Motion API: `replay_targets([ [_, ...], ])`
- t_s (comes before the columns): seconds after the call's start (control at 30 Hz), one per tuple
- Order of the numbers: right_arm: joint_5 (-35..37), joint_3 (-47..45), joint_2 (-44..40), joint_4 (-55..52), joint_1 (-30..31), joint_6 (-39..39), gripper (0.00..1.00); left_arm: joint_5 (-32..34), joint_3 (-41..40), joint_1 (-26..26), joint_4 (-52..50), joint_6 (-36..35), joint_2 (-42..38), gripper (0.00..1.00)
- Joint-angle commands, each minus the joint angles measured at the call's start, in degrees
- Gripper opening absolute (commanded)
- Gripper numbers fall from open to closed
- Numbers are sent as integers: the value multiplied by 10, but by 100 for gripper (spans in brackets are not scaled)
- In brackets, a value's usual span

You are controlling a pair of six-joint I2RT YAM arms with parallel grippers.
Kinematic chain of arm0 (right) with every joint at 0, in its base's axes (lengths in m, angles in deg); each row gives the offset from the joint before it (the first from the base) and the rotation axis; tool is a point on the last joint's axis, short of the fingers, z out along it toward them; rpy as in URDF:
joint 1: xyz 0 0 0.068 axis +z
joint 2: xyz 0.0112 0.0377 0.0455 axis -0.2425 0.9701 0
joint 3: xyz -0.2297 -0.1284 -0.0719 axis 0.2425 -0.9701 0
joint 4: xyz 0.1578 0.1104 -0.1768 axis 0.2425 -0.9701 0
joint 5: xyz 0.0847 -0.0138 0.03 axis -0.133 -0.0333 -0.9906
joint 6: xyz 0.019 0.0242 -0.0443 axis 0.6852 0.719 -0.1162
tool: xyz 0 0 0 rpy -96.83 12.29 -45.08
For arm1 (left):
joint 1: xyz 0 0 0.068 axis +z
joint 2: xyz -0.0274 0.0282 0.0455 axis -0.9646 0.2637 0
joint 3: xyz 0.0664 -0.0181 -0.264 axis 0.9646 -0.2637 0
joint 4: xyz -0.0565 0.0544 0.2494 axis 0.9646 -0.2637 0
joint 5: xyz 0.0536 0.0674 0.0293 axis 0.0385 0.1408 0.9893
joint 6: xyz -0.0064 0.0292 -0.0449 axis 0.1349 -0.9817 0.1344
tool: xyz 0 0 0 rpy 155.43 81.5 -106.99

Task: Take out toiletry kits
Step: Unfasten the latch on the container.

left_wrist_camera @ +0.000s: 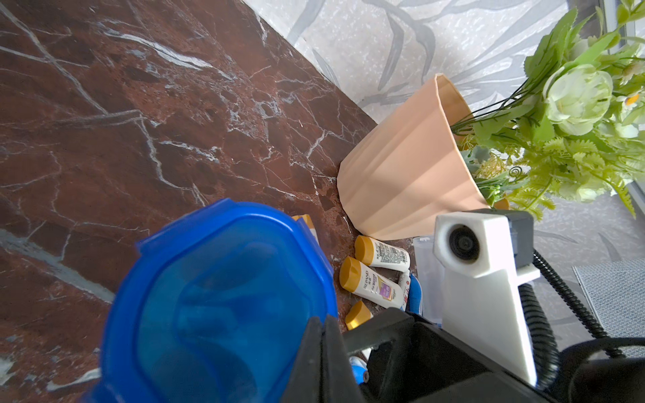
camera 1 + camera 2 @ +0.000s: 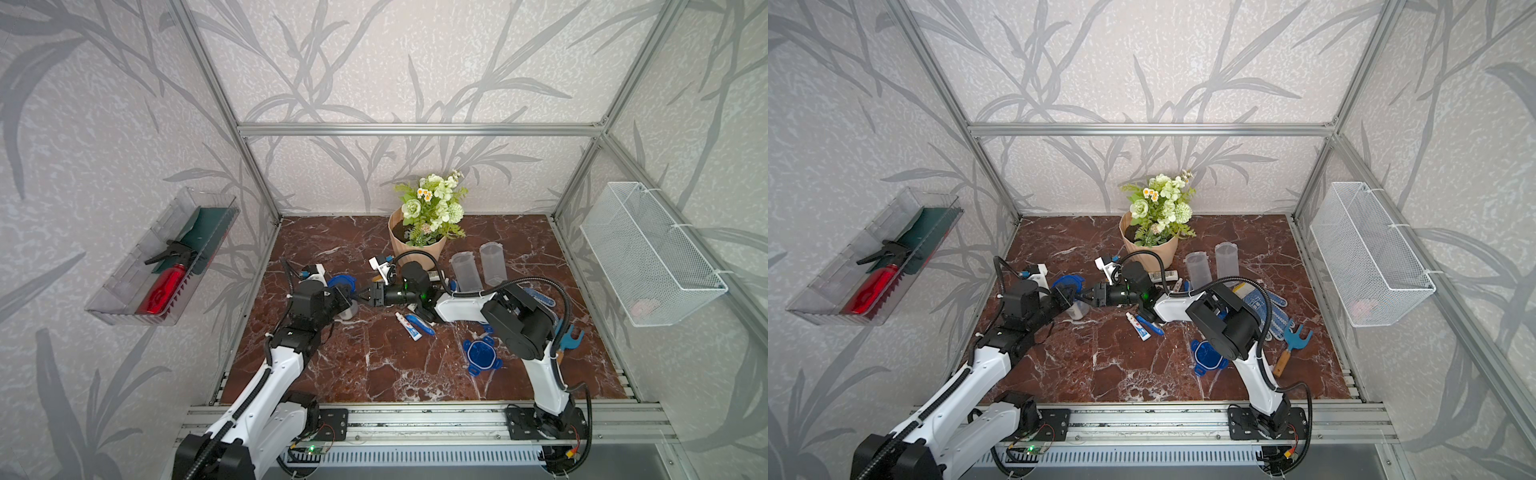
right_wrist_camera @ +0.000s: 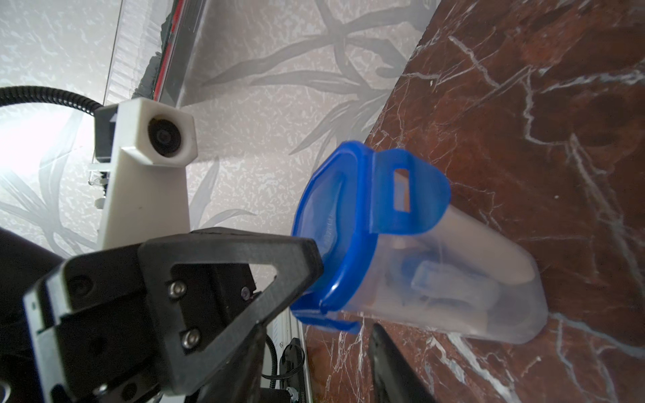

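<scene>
Left gripper (image 1: 323,335) closed at the blue clip lid (image 1: 216,296) of the clear plastic jar (image 3: 471,279); right gripper (image 2: 363,297) jaws apart. Left wrist view alone resolves white gold-capped mini bottles (image 1: 380,256) near the peach ribbed pot (image 1: 401,174).

Mini bottle (image 1: 306,224) mostly behind lid (image 1: 216,296)

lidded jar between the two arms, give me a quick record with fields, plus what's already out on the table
jar: clear, on the marble table, contents blurred
lid: blue, on; visible clips hanging down
left gripper: shut at the lid's edge
right gripper: open, fingers at the lid rim
already out: gold-capped mini bottles, toothpaste tube, toothbrush
other jars: two, lidless, near the flower pot
</scene>
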Motion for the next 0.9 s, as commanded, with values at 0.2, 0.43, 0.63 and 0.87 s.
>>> replay_targets([
  [0.2,-9,21,31,68,9,42,43,7,-52,1,-200,8,53,0],
  [0.43,-4,6,34,108,9,48,45,6,-47,1,-203,9,51,0],
  [0.63,-3,24,68,199,9,107,48,-1,-54,1,-194,18,54,0],
  [0.87,4,22,80,289,9,147,52,-4,-58,1,-188,22,58,0],
])
